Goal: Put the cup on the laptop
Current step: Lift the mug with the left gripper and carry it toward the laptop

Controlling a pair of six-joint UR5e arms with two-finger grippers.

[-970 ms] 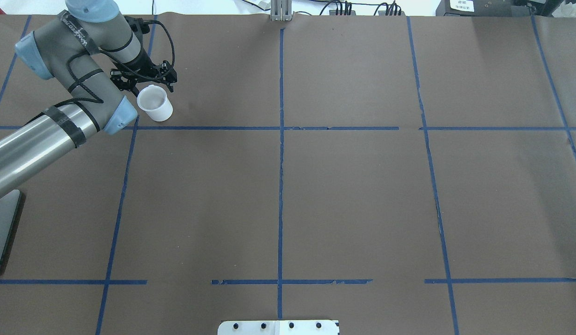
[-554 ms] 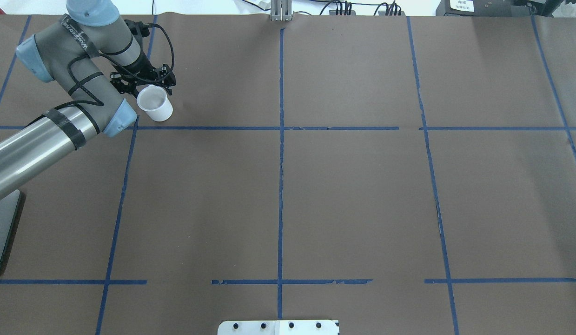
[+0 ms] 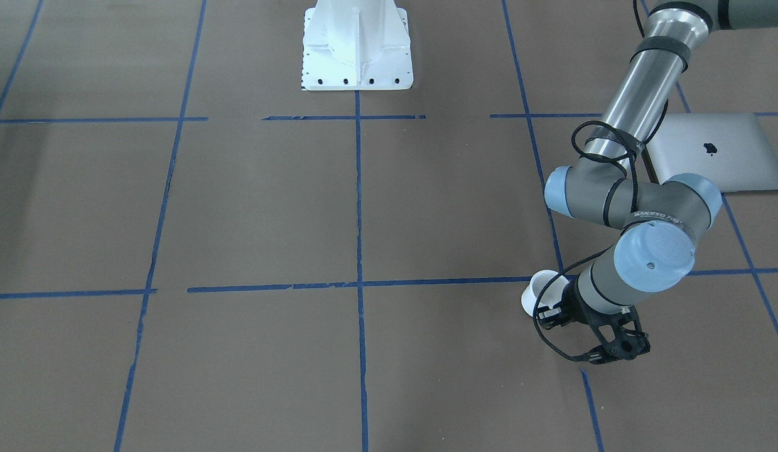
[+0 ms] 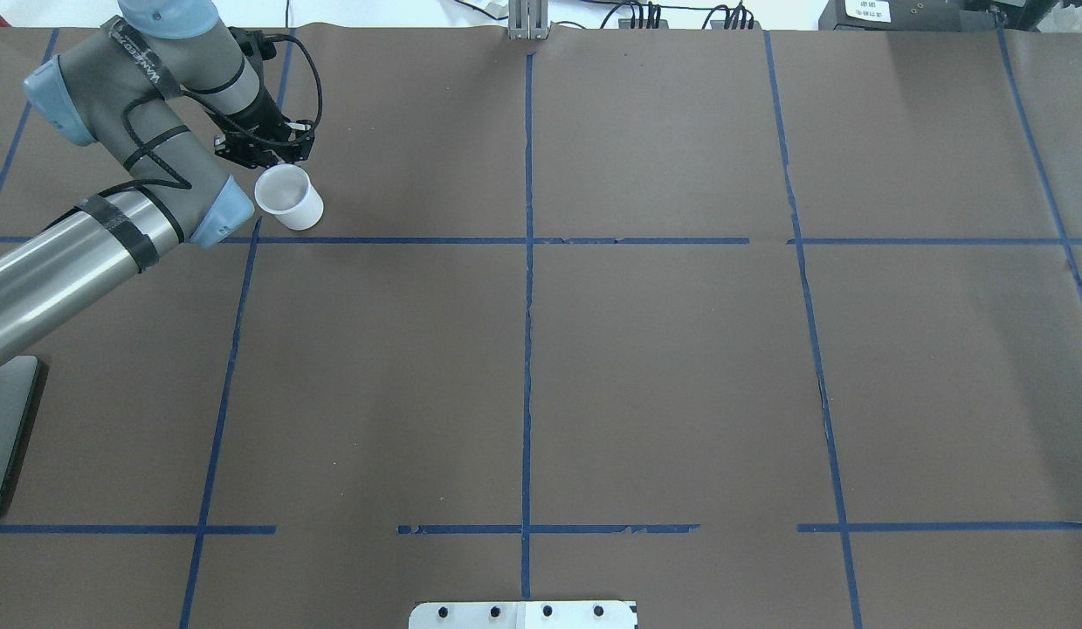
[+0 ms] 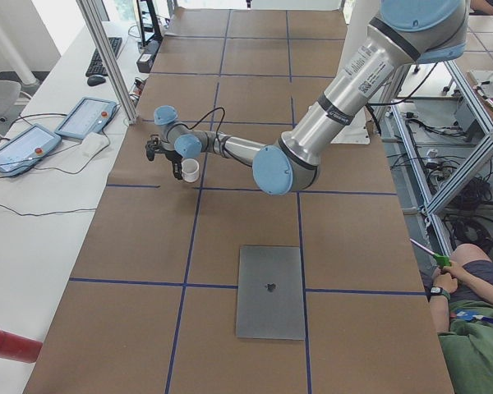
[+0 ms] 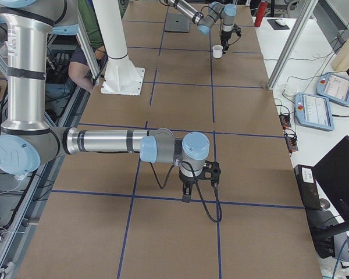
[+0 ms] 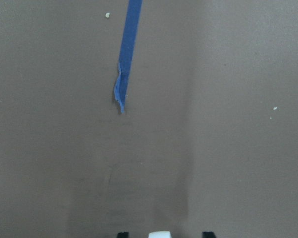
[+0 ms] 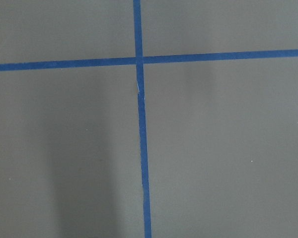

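The small white cup [image 4: 287,199] stands upright on the brown table cover at the far left, on the right in the front view [image 3: 538,290]. My left gripper [image 4: 272,161] is low behind it, fingers either side of its handle. In the left wrist view a white bit of the cup [image 7: 159,234] sits between two dark fingertips [image 7: 122,234] with gaps on both sides, so the gripper reads as still closing. The silver laptop [image 3: 709,150] lies closed and flat nearer the robot, under the left arm; its edge shows overhead [image 4: 3,437]. My right gripper [image 6: 198,189] points down at the table; it is open.
The white base plate [image 3: 357,56] stands at the robot's side of the table in the middle. Blue tape lines [image 4: 527,306] cross the cover. The left forearm [image 3: 640,88] passes over the laptop's corner. Tablets [image 5: 82,119] lie off the far table edge.
The left gripper's fingers have drawn closer together behind the cup over the last second. The cup has shifted only slightly. The arm has barely moved.
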